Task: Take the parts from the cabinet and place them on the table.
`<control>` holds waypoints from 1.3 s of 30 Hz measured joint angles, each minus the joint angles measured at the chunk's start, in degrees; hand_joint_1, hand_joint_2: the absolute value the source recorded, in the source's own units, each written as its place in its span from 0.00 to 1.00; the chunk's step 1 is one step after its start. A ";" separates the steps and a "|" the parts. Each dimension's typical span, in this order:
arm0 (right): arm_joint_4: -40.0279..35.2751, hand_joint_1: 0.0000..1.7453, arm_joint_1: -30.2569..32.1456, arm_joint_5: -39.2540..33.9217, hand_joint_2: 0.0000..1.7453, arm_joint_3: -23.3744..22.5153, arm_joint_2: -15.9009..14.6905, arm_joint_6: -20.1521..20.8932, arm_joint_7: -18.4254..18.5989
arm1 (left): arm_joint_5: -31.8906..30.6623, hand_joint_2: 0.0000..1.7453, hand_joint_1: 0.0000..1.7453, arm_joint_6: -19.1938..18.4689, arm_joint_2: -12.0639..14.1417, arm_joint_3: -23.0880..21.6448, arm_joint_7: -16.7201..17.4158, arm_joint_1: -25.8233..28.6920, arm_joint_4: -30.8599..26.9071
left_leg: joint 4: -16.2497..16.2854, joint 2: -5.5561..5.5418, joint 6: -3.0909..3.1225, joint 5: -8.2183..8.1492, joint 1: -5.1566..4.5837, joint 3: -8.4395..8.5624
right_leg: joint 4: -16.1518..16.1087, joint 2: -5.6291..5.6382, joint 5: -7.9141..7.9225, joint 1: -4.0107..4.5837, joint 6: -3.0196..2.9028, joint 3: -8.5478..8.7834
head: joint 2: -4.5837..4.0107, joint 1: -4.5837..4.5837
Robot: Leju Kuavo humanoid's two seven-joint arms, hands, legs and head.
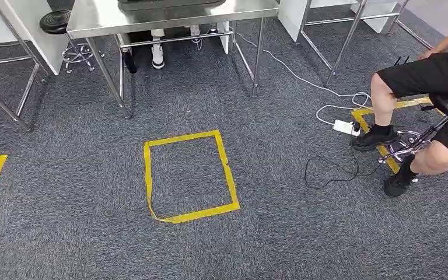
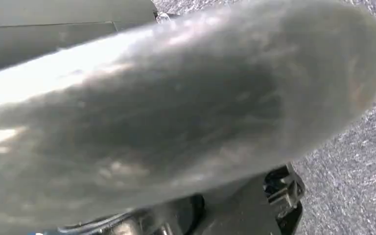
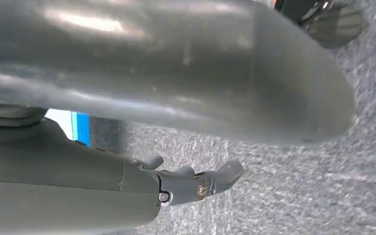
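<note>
The steel counter (image 1: 169, 14) stands at the far side, beyond a yellow tape square (image 1: 189, 175) on the carpet. No cabinet or parts are visible. The right hand (image 3: 196, 183) hangs with fingers (image 3: 225, 174) loosely apart, holding nothing; the left hand's (image 2: 176, 112) hold I cannot tell. A seated person (image 1: 426, 116) and cable (image 1: 332, 169) on the right could trip a walking robot.

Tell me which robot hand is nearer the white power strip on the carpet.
Right, probably. The white power strip lies on the carpet off to the robot's right; the right hand hangs on that side, the left hand opposite.
</note>
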 joint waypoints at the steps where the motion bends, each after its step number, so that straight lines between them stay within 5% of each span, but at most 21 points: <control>1: 0.00 0.00 -0.03 0.13 0.00 0.00 0.00 0.00 0.02 | 0.00 0.00 0.00 0.00 0.00 0.00 -0.02 0.02 0.00 | 2.06 -0.39 -0.12 -1.99 -0.01 -0.71 | 0.05 0.12 0.10 0.06 -0.22 -0.01 | 0.00 -0.22; 3: 0.00 0.00 -0.01 0.39 0.00 0.00 0.02 0.00 0.15 | 0.00 0.00 0.00 0.00 0.00 0.04 -0.04 0.04 0.00 | 10.92 -0.86 -0.41 -7.10 -0.01 -4.27 | 0.10 0.33 0.23 0.20 -0.65 -0.11 | 0.00 -0.22; 5: 0.00 0.00 0.15 0.44 0.00 0.00 0.07 0.00 0.26 | 0.00 0.00 0.00 0.04 0.00 0.09 -0.06 0.07 0.00 | 17.64 -0.99 -0.56 -9.33 0.02 -7.17 | 0.13 0.97 0.23 0.33 -0.65 -0.15 | 0.00 -0.20; 7: 0.00 0.00 0.15 0.48 0.00 0.00 0.07 -0.02 0.39 | 0.00 0.00 0.00 0.07 -0.04 0.15 -0.04 0.15 0.02 | 13.82 -1.02 -0.44 -6.18 0.16 -5.01 | 0.18 2.09 0.22 0.31 -0.63 0.01 | 0.00 -0.22; 9: 0.00 0.00 0.02 0.50 0.00 0.00 0.13 -0.02 0.42 | 0.00 0.00 0.00 0.18 -0.04 0.20 -0.07 0.13 0.00 | 3.30 -2.59 -0.31 -1.11 0.53 0.52 | 0.39 3.51 0.18 0.26 -0.56 0.23 | 0.00 -0.22; 10: 0.00 0.00 0.00 0.50 0.00 0.00 0.18 -0.04 0.42 | 0.00 0.00 0.00 0.20 -0.04 0.24 -0.04 0.26 0.04 | 0.97 -5.85 -0.25 -1.88 0.88 1.78 | 0.51 3.98 0.11 0.31 -0.26 -0.10 | 0.00 -0.15; 11: 0.00 0.00 -0.32 0.52 0.00 0.00 0.15 -0.07 0.42 | 0.00 0.00 0.00 0.17 -0.07 0.26 -0.02 0.26 0.11 | 0.20 -6.11 -0.23 -1.84 0.85 1.62 | 1.04 4.50 0.12 0.75 0.12 -0.60 | 0.00 -0.15; 14: 0.00 0.00 -0.02 0.70 0.00 0.00 0.15 -0.11 0.52 | 0.00 0.00 0.00 0.15 -0.11 0.26 -0.02 0.07 0.11 | 0.44 -4.18 0.60 -1.60 0.11 1.36 | 0.26 6.19 0.86 -0.06 1.28 -1.57 | 0.00 -0.15; 15: 0.00 0.00 0.04 0.81 0.00 0.00 0.02 -0.11 0.61 | -0.02 0.00 0.00 0.15 -0.13 0.26 0.00 0.02 0.11 | -0.18 -3.41 1.22 -1.21 0.55 1.45 | 0.72 5.96 0.60 0.21 1.64 -2.08 | 0.00 -0.13; 17: 0.00 0.00 -0.08 1.03 0.00 0.00 0.04 -0.11 0.81 | -0.09 0.00 0.00 0.15 -0.17 0.26 0.00 -0.04 0.09 | -0.24 -2.19 2.24 -1.13 0.44 1.27 | 5.48 2.03 -1.97 0.37 1.20 -4.65 | 0.00 0.15; 19: 0.00 0.00 -0.32 1.05 0.00 0.00 0.09 -0.09 0.85 | -0.18 0.00 0.00 0.15 -0.17 0.26 0.00 0.00 0.11 | -0.24 -0.56 2.35 -1.15 0.11 1.00 | 15.09 1.06 -5.83 0.27 0.82 -9.58 | 0.00 0.20; 21: 0.00 0.00 -0.19 1.05 0.00 0.00 0.00 -0.09 0.94 | -0.18 0.00 0.00 0.15 -0.17 0.26 0.04 -0.01 0.11 | -0.24 0.91 2.37 -1.13 -0.02 0.92 | 19.32 0.81 -6.63 0.25 1.42 -11.57 | 0.00 0.22; 22: 0.00 0.00 -0.02 1.05 0.00 0.00 -0.02 -0.09 1.05 | -0.17 0.00 0.00 0.15 -0.17 0.24 0.04 -0.03 0.09 | -0.23 1.48 2.37 -1.13 -0.02 0.93 | 16.98 0.67 -5.48 0.25 1.96 -10.26 | 0.00 0.26; 24: 0.00 0.00 0.00 1.07 0.00 0.00 -0.13 -0.09 1.05 | -0.22 0.00 0.00 0.15 -0.28 0.26 0.04 -0.05 0.11 | -0.23 2.70 2.29 -1.15 -0.01 1.07 | 6.33 -0.84 -1.71 0.27 2.86 -4.32 | 0.00 0.26; 25: 0.00 0.00 -0.17 1.09 0.00 0.00 -0.13 -0.09 1.05 | -0.28 0.00 0.00 0.15 -0.31 0.26 0.04 -0.08 0.09 | -0.22 3.18 2.13 -1.19 -0.21 1.26 | 1.12 -3.95 -0.50 0.45 2.73 -1.16 | 0.00 0.28; 26: 0.00 0.00 -0.40 1.09 0.00 0.00 -0.11 -0.09 1.05 | -0.35 0.00 0.00 0.15 -0.28 0.24 0.04 -0.08 0.09 | -0.16 3.79 1.73 -1.43 -0.67 1.43 | 0.48 -4.94 -0.35 0.88 2.14 -1.25 | 0.00 0.22; 30: 0.00 0.00 -0.22 1.09 0.00 0.00 -0.13 -0.09 1.05 | -0.37 0.00 0.00 0.15 -0.42 0.26 0.07 -0.30 0.09 | -0.63 5.75 0.20 -1.48 -0.43 2.33 | 0.00 -2.06 0.57 1.04 0.39 -1.56 | 0.00 0.15; 32: 0.00 0.00 -0.07 1.09 0.00 -0.02 -0.09 -0.09 1.07 | -0.37 0.00 0.00 0.15 -0.39 0.24 0.04 -0.28 0.09 | 2.81 0.87 -0.14 -4.44 -0.02 1.21 | -0.24 -0.89 1.17 0.06 -0.39 -0.73 | 0.00 -0.24; 35: 0.00 0.00 -0.11 1.09 0.00 -0.02 -0.07 -0.09 1.09 | -0.37 0.00 0.00 0.15 -0.37 0.26 0.09 -0.08 0.09 | 16.15 -1.19 -0.41 -10.69 0.02 -4.76 | -0.19 1.20 1.27 0.26 -0.64 -0.87 | 0.00 -0.44; 37: 0.02 0.00 0.03 1.09 0.00 -0.02 -0.04 -0.07 1.09 | -0.37 0.00 0.00 0.15 -0.37 0.26 0.09 -0.01 0.11 | 16.25 -1.22 -0.38 -9.08 0.13 -5.13 | -0.13 2.72 1.26 0.26 -0.62 -0.78 | 0.00 -0.46; 39: 0.02 0.00 -0.01 1.09 0.00 -0.02 0.00 -0.04 1.09 | -0.37 0.00 0.00 0.15 -0.33 0.24 0.09 -0.02 0.09 | 6.59 -1.73 -0.41 -3.25 0.52 -0.72 | 0.27 4.65 1.18 0.00 -0.50 -0.74 | 0.00 -0.44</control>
